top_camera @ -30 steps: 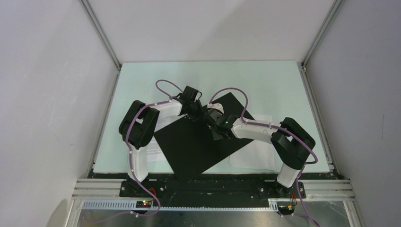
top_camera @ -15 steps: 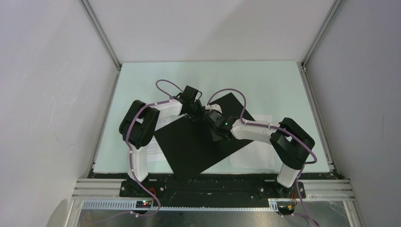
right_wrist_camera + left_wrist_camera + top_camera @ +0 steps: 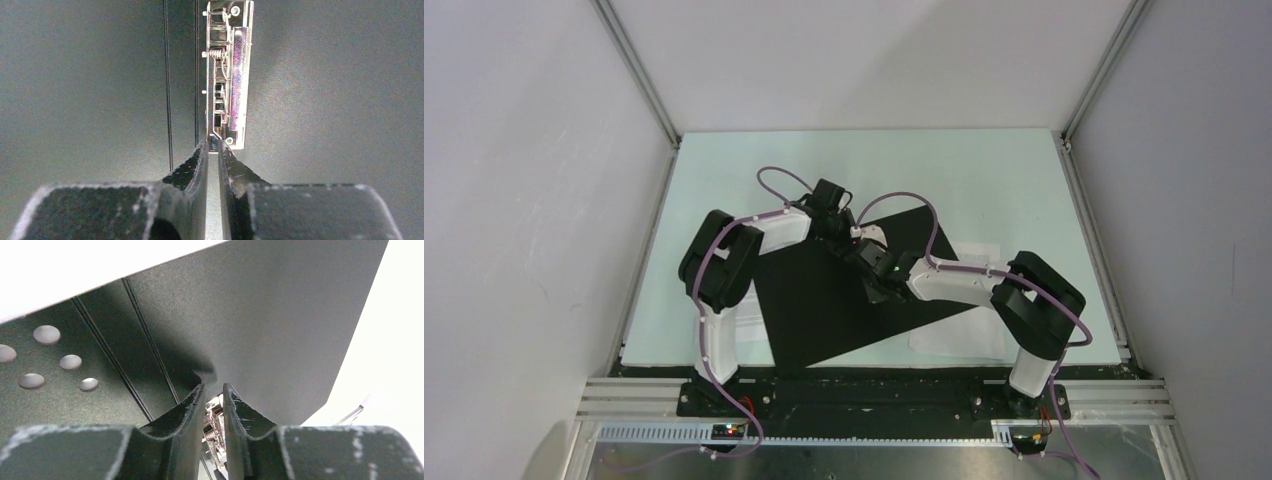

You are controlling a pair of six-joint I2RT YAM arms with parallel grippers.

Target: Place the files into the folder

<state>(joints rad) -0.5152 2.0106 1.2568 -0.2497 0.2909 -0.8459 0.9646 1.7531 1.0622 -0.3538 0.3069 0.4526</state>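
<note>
The folder (image 3: 824, 310) lies open on the surface (image 3: 984, 180), with the files (image 3: 964, 338) at its 4 o'clock. Its metal clip (image 3: 227, 75) runs toward 12 o'clock from the right pincer (image 3: 213, 150), whose jaws are nearly together at its end; I cannot tell whether they grip it. The left pincer (image 3: 214, 392) stands slightly apart.

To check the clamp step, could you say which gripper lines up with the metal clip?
The right gripper, with the metal clip straight ahead; the left gripper faces the folder cover.

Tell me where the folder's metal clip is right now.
Right wrist view: the metal clip lies inside the open folder, just right of its spine creases, its near end at the right gripper.
</note>
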